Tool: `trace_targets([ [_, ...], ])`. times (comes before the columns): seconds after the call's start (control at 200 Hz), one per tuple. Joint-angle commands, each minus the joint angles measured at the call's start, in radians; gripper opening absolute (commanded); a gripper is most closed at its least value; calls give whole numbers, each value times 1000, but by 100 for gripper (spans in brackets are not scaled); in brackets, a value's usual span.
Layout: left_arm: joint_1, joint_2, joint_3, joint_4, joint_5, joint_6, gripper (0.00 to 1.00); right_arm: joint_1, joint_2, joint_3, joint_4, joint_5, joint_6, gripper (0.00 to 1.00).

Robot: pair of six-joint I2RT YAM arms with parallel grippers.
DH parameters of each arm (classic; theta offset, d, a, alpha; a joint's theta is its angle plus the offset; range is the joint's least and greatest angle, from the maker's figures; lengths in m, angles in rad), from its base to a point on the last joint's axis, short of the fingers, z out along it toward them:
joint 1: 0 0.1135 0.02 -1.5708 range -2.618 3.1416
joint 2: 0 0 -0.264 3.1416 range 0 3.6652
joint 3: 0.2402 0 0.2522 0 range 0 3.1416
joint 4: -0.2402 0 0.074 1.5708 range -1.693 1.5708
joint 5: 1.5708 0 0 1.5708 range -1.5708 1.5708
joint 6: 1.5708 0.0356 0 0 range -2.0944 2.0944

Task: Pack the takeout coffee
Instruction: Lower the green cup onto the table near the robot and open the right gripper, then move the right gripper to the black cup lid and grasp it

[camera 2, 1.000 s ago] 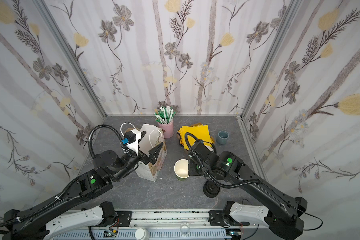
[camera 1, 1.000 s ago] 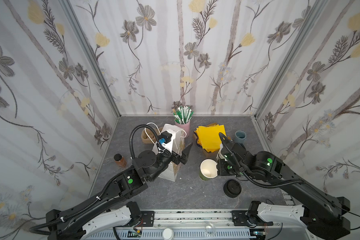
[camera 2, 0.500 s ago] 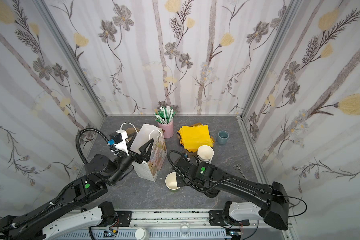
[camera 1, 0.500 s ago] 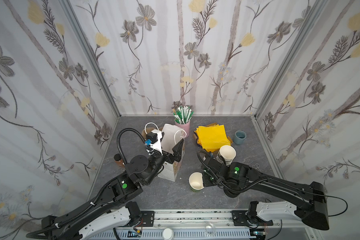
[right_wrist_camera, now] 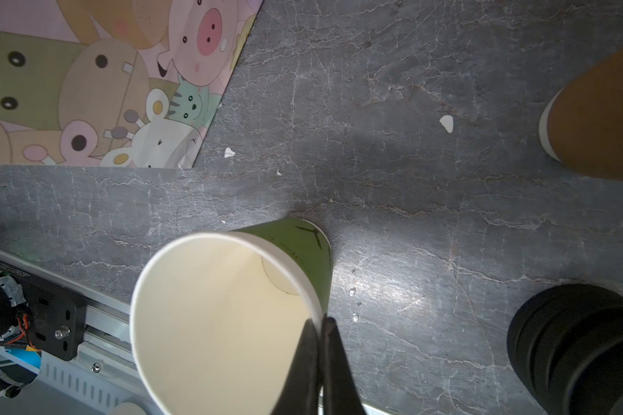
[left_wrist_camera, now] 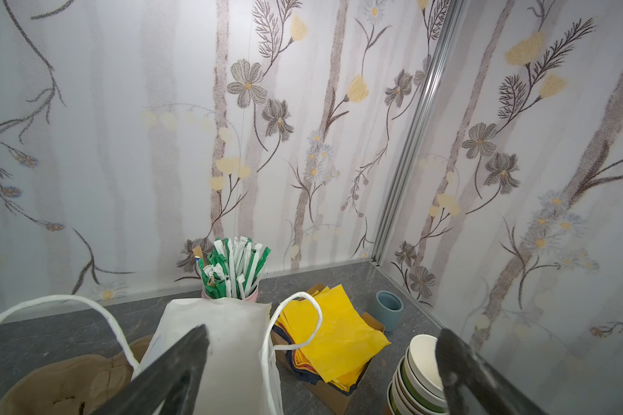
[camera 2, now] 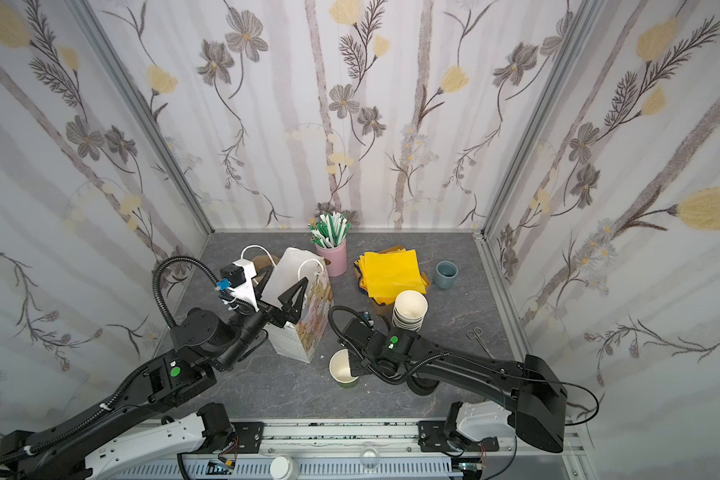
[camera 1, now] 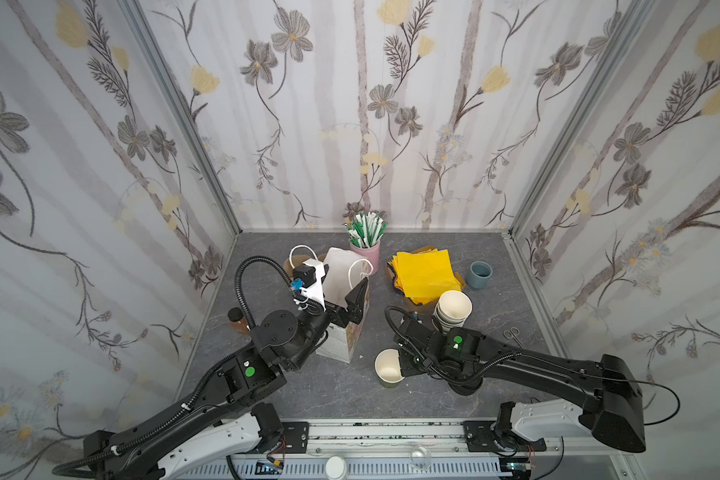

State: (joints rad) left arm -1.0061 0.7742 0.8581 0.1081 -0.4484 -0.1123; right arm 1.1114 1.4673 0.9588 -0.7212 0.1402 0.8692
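Currently in the right gripper (right_wrist_camera: 319,323): the rim of a single paper cup (right_wrist_camera: 223,316), nipped tight between its fingers, one inside the wall and one outside.
Cup: green side, white inside, mouth up, apparently empty and with no lid on; it stands just in front of the bag (camera 2: 312,320), off its near corner and not touching it.
Left gripper (camera 2: 285,279): spread wide at the bag's mouth, holding nothing; both fingers are outside the opening.
Relation that counts: the bag's mouth lies above and behind the cup, whose long axis is upright. I judge it has to rise clear of the bag's near edge before going in. The right arm is the nearer one.
Lids: a low black pile (right_wrist_camera: 576,345) on the far side of the cup from the bag, largely covered by the right arm in both top views.
Hidden: whether the cup's base rests on the table (right_wrist_camera: 410,143), and what the bag holds.
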Motion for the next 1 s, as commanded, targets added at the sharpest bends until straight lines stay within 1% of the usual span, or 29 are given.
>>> trace_targets([
  [0.0, 2, 2, 0, 30, -13, -5, 100, 1, 5, 0, 32, 7, -3, 13],
  [0.055, 1, 4, 2, 30, -13, -2, 100, 1, 1, 7, 25, 9, -2, 28],
  [0.13, 1, 7, 5, 30, -10, 4, 100, 1, -12, 26, 5, 16, 3, 45],
  [0.18, 1, 11, 8, 31, -8, 7, 100, 1, -28, 44, -14, 23, 13, 53],
  [0.205, 1, 13, 11, 31, -7, 12, 100, 1, -37, 55, -25, 28, 18, 55],
  [0.27, 3, 22, 17, 31, -1, 22, 100, 1, -72, 82, -62, 44, 40, 59],
  [0.345, 1, 35, 28, 34, 10, 37, 100, 1, -119, 117, -125, 78, 77, 60],
  [0.42, 1, 49, 40, 38, 30, 54, 100, -1, -166, 157, -222, 129, 145, 61],
  [0.515, 1, 71, 53, 50, 67, 73, 100, -7, -223, 186, -376, 181, 278, 61],
  [0.545, 1, 77, 56, 55, 80, 80, 100, -8, -243, 185, -427, 193, 338, 61],
  [0.669, 1, 104, 59, 96, 139, 104, 100, -18, -343, 120, -566, 185, 518, 62],
  [0.754, 1, 116, 50, 148, 171, 114, 100, -48, -434, 28, -584, 147, 613, 62],
  [0.829, 1, 132, 52, 174, 198, 121, 100, -102, -522, -67, -558, 98, 660, 64],
  [0.894, 1, 147, 60, 180, 214, 126, 100, -146, -599, -142, -513, 75, 694, 70],
  [0.934, 1, 155, 65, 182, 221, 129, 100, -175, -643, -181, -481, 66, 710, 71],
  [0.964, 1, 161, 67, 184, 225, 130, 100, -195, -672, -198, -457, 59, 723, 74],
  [0.994, 1, 164, 69, 187, 227, 131, 100, -215, -696, -250, -437, 49, 733, 75],
])
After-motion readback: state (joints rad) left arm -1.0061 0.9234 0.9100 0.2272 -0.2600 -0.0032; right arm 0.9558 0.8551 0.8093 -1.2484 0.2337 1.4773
